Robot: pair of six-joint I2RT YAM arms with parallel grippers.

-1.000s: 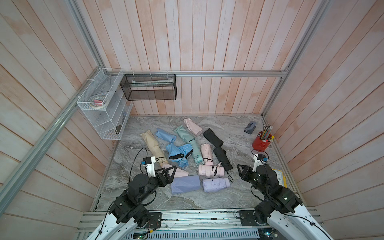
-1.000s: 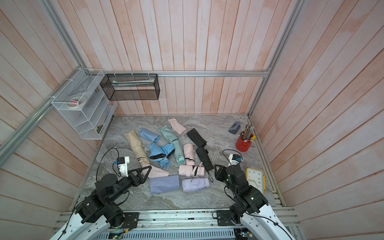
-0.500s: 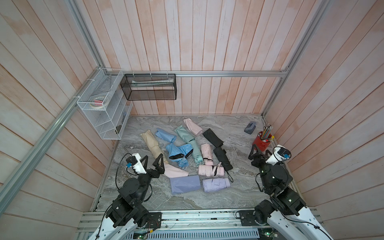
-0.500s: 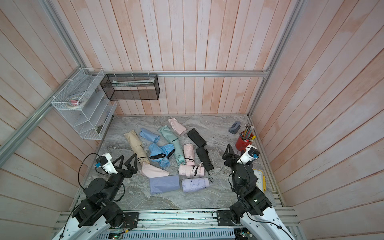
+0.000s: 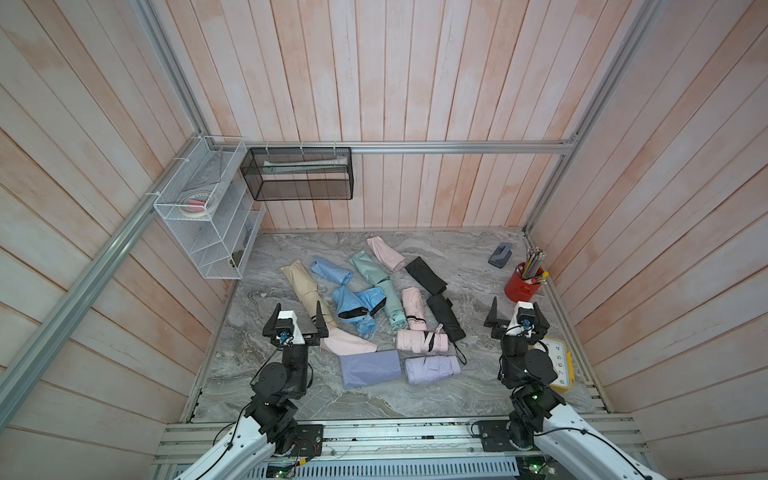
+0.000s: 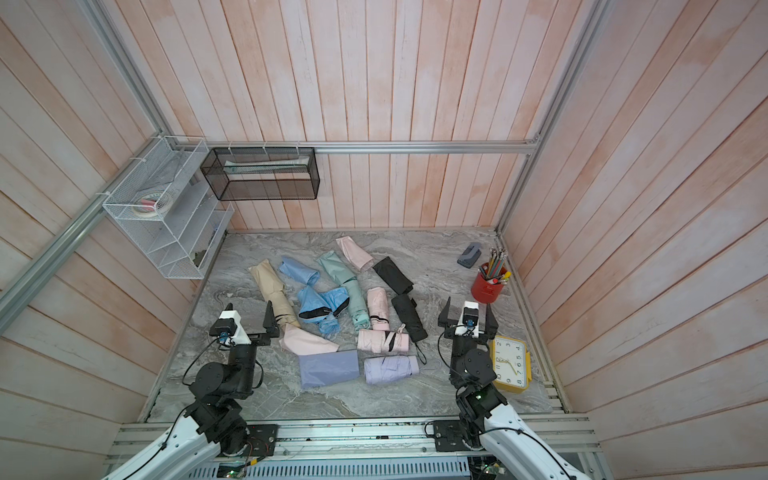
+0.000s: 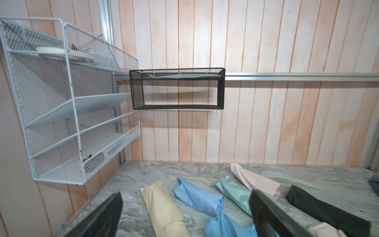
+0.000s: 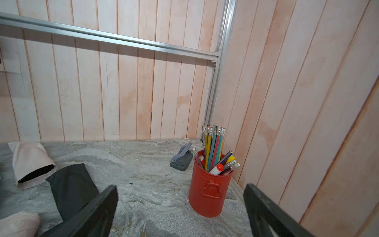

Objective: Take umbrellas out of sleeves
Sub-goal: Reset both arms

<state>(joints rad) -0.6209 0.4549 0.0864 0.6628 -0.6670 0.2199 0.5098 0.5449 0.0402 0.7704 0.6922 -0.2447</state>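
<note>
Several umbrellas and sleeves lie spread on the marble table (image 5: 465,257). At the front are a flat lavender sleeve (image 5: 370,368) and a pleated lavender umbrella (image 5: 432,369), lying apart. Behind them lie a pink sleeve (image 5: 347,343), two pink umbrellas (image 5: 419,341), a black umbrella (image 5: 446,318) and a black sleeve (image 5: 426,274). Light blue (image 5: 357,307), mint (image 5: 365,266) and beige (image 5: 305,291) pieces lie further left. My left gripper (image 5: 297,311) hovers open and empty over the beige piece's near end (image 7: 185,197). My right gripper (image 5: 515,309) stands open and empty right of the black umbrella, facing the red cup (image 8: 181,188).
A red pencil cup (image 5: 524,286) and a grey hole punch (image 5: 500,255) stand at the back right. A yellow clock (image 5: 559,365) lies beside my right arm. A white wire rack (image 5: 208,220) and a black mesh basket (image 5: 299,174) hang on the walls at the back left.
Both arms have pulled back from the lavender pieces to the table's sides and lifted. The right gripper has opened wide. The lavender sleeve and umbrella stay where they were.
</note>
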